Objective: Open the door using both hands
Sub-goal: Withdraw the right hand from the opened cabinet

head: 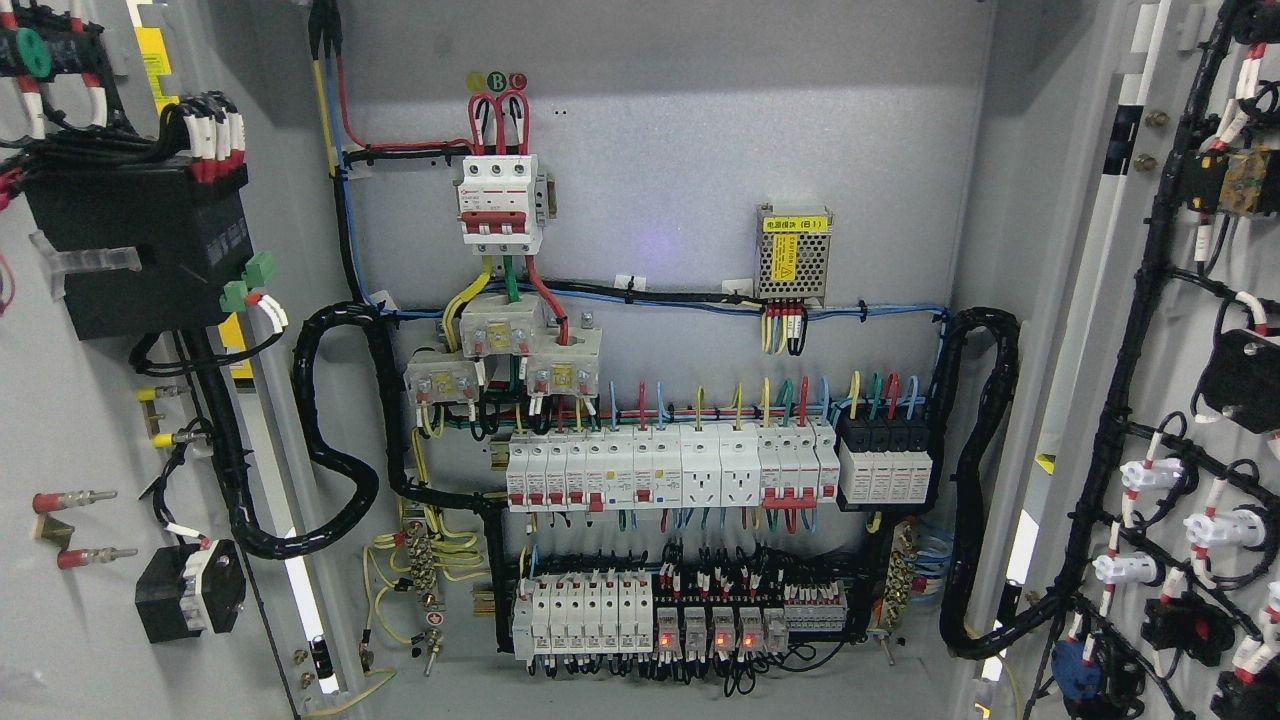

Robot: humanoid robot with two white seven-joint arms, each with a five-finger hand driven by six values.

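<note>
The grey electrical cabinet stands wide open. Its left door [90, 420] is swung out at the picture's left, inner face toward me, carrying a black meter box [140, 250] and wiring. The right door [1180, 400] is swung out at the right, its inner face lined with black cable looms and white switch backs. Between them the back panel [680, 150] shows a red-and-white main breaker [500, 205], a row of white breakers [670, 470] and relays with red lights [710, 630]. Neither of my hands nor arms shows in the head view.
A small metal power supply [793, 255] sits on the upper right of the panel. Thick black cable loops [335, 430] run from each door hinge side into the cabinet. Red-tipped studs [75, 500] stick out of the left door.
</note>
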